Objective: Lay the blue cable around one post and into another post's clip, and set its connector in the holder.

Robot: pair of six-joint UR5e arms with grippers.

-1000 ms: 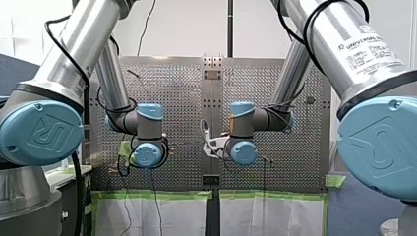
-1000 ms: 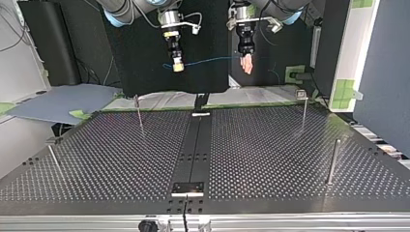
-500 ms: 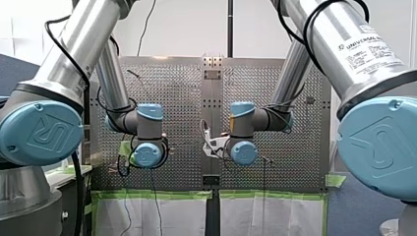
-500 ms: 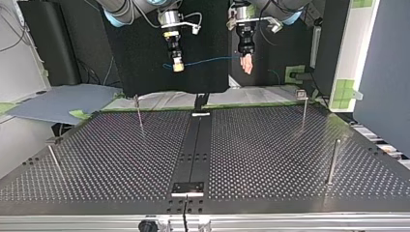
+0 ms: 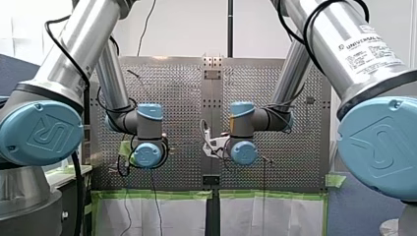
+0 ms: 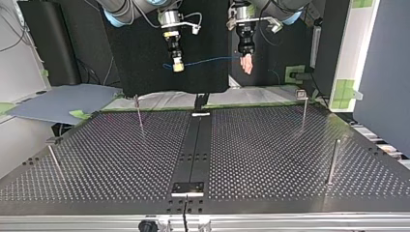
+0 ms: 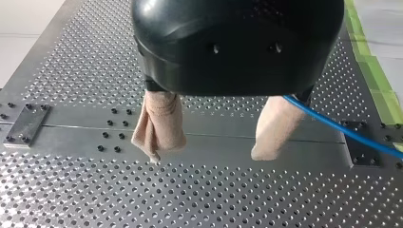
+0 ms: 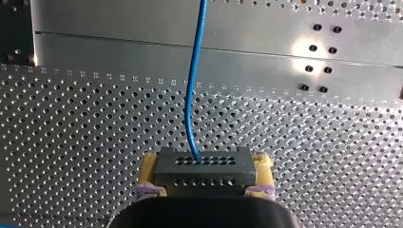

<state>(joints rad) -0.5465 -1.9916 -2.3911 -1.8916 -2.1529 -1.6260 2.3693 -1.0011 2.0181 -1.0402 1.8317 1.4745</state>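
Hold still, thin blue cable from upper centre, right gripper clenched on dark perforated connector, left gripper parted.

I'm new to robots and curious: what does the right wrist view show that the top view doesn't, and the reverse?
Right wrist only: the dark connector, with rows of holes, clamped between yellow pads. Top only: my right gripper and my left gripper together, plus thin posts standing upright. Both: the blue cable and the perforated table.

My right arm tube — "UNIVERSAL ROBOTS"; smaller print beside unreadable.
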